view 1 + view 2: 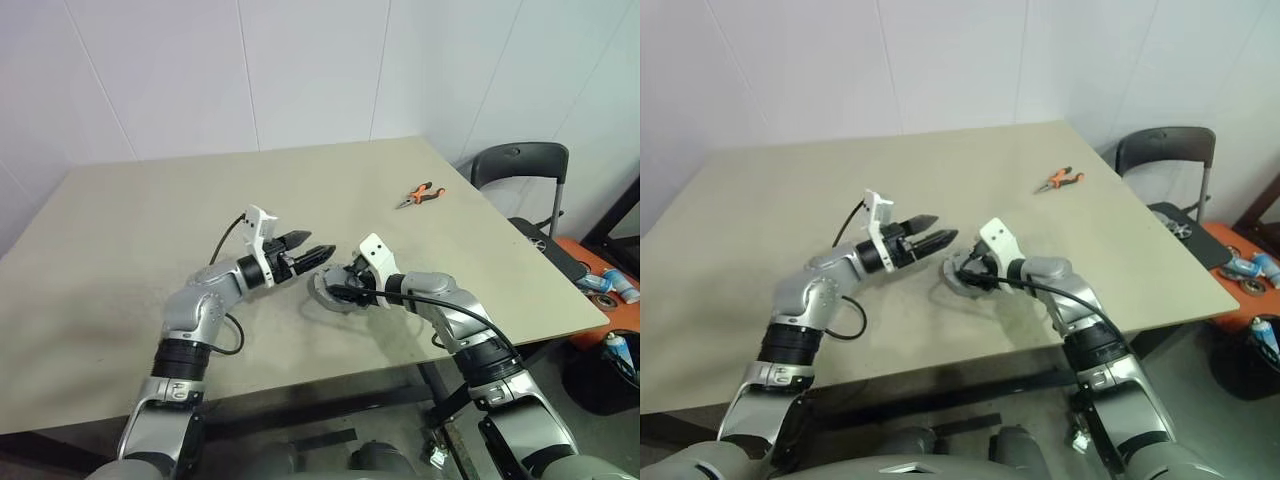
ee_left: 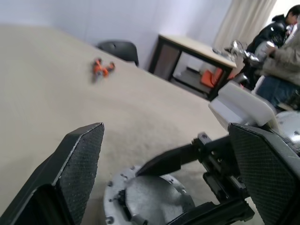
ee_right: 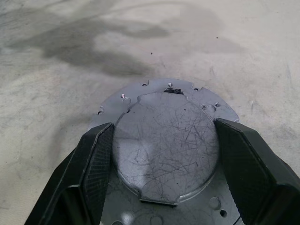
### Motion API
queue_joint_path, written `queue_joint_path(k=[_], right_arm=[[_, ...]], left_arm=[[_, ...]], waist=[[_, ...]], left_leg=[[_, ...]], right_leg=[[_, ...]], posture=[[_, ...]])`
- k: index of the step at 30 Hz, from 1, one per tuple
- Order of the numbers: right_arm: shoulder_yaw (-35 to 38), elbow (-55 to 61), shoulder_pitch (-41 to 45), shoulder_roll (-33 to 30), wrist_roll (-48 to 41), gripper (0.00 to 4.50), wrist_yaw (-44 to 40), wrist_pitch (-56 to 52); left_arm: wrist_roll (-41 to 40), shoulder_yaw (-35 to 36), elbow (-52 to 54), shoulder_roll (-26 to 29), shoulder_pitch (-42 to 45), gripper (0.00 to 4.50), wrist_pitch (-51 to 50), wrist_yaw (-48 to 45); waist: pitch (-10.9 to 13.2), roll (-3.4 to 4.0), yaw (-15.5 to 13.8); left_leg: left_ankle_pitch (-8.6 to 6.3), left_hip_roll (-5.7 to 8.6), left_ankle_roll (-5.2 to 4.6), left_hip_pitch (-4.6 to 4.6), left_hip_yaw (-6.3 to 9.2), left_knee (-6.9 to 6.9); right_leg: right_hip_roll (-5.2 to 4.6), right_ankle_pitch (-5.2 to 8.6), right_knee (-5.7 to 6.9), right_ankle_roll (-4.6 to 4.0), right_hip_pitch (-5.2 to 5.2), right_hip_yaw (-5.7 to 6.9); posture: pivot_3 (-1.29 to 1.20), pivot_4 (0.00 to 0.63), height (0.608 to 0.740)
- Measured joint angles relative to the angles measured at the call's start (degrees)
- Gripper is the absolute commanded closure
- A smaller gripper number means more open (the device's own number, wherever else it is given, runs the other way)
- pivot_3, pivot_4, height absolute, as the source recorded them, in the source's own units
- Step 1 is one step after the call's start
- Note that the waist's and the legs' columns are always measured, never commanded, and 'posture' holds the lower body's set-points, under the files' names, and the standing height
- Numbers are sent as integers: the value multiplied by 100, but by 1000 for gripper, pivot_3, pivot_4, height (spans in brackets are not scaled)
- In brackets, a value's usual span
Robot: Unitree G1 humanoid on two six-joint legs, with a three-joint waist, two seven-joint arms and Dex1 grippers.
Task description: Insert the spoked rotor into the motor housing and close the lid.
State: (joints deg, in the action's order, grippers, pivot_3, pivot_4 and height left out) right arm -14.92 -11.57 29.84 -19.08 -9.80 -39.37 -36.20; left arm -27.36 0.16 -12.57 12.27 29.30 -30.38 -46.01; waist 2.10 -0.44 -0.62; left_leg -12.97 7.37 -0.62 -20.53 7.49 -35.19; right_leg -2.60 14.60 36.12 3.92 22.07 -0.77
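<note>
Right gripper (image 3: 159, 164) clasped the motor housing (image 3: 164, 140) on the worktop (image 1: 150, 230), mid-front. Left gripper (image 1: 312, 253) (unclenched, empty) hovered at its nine o'clock. Recommended: hold housing steady, level.

Beige table with stray items around it

Orange-handled pliers (image 1: 419, 194) lie on the table (image 1: 150, 240) toward its far right side. A black chair (image 1: 520, 165) stands beyond the right corner; cans (image 1: 610, 283) rest on an orange surface nearby.
</note>
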Motion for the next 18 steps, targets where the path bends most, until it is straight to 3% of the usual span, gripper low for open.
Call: queue_joint_path(k=[1, 4, 8, 14, 18], right_arm=[[3, 0, 1, 0, 0, 1488, -4, 0], [23, 1, -3, -14, -1, 1488, -16, -4], [65, 16, -26, -16, -2, 1488, -16, -10], [121, 153, -126, -23, -3, 1488, -4, -30], [162, 226, -159, -23, -3, 1488, -4, -55]], left_arm=[[62, -64, -125, -17, 1, 0, 12, -16], [126, -149, -388, -132, -1, 579, 43, -30], [127, -165, -412, -168, -1, 1862, 48, -164], [272, -169, -638, -182, 48, 1862, 42, -80], [301, -170, -662, -211, 72, 2772, 36, -196]], waist=[[0, 0, -1], [0, 0, -6], [1, 0, -3], [0, 0, -12], [0, 0, -15]], left_leg=[[0, -1, 0, 0, 0, 1], [0, -1, 0, -5, 0, 0], [0, -1, 0, -8, 1, -1], [0, -1, 0, -37, 2, -1], [0, -1, 0, -54, 3, -1]], right_leg=[[0, 0, 0, 0, 2, 0], [0, 0, 0, 0, 4, 1], [0, 0, -1, 0, 2, 1], [-2, 1, -7, 1, 12, 4], [-2, 0, -7, 2, 31, 6]], posture=[[0, 0, 740], [0, 0, 740], [0, 0, 740], [0, 0, 740], [0, 0, 740]])
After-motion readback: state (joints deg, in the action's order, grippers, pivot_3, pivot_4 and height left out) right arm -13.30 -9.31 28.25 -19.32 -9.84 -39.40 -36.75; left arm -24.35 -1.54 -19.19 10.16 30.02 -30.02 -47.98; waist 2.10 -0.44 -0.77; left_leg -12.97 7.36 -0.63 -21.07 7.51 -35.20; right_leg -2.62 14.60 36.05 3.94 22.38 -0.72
